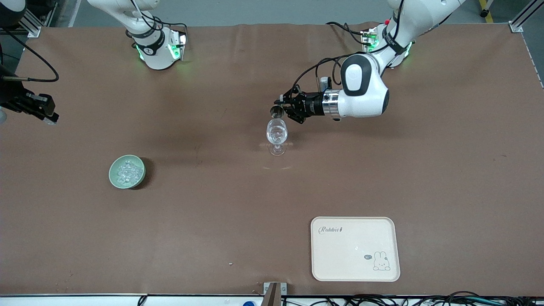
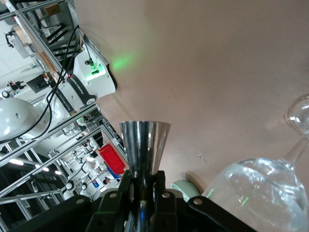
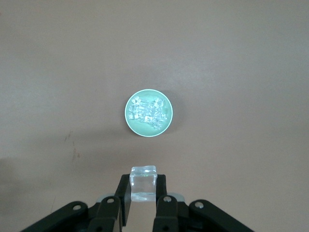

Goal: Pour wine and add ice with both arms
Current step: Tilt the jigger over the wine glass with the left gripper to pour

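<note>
jigger (image 2: 144, 145) clamped by its narrow waist in the left gripper (image 1: 284, 109), tipped on its side with the mouth just above the rim of the wine glass (image 1: 276, 132). pouring step in hand, by the look of it; no liquid stream visible in any view, so hard to say how much has gone in. best done by holding the mouth over the bowl of the glass rather than its edge, rolling the wrist slowly, and keeping the metal clear of the rim, since the glass is tall on a thin stem and would tip at a light knock. worth righting the jigger before drawing it away, to avoid drips on the brown table (image 1: 446, 170).

right gripper (image 3: 143, 193) up at the right arm's end of the table, pinching a single clear ice cube (image 3: 143, 182) between its fingers (image 3: 125, 193), with the pale green bowl (image 1: 113, 173) below it in the wrist view. rest of the ice (image 1: 129, 171) heaped in that bowl, well apart from the glass and nearer the front camera. should wait with the cube until the left arm clears the glass, then release from low over the mouth so nothing splashes or chips.

cream tray (image 1: 382, 229) with a rabbit print lying near the front edge, untouched.
</note>
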{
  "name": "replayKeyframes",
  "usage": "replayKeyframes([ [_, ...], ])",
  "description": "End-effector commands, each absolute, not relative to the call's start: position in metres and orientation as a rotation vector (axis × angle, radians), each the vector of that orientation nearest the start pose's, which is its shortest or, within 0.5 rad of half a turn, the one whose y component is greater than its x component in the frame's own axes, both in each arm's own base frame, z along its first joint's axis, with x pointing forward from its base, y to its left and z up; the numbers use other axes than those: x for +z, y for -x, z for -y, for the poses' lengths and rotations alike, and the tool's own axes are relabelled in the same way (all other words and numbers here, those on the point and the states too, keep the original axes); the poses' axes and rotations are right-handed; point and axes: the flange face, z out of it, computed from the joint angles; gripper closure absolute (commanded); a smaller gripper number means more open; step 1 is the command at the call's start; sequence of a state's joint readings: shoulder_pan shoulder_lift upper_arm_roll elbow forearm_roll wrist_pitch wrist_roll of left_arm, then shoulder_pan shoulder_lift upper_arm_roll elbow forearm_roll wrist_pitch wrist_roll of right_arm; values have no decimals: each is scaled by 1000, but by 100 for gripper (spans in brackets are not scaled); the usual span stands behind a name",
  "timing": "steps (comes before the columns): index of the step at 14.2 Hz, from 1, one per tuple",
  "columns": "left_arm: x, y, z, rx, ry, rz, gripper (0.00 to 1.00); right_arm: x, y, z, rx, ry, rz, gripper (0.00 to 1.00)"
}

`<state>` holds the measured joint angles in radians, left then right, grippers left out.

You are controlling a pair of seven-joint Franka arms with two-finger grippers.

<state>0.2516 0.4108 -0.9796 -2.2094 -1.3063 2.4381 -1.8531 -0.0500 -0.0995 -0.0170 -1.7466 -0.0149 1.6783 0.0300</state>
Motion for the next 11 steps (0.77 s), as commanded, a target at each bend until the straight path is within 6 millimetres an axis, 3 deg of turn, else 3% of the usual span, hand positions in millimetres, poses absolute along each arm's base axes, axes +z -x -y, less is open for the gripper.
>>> replayKeyframes([
  [1,277,-413,372,-1598,-938,-2383,99,605,-527,36,-45,3165,-134,98],
  [11,291,-416,386,-1682,-711,-2536,99,604,-526,36,-31,3165,-135,98],
])
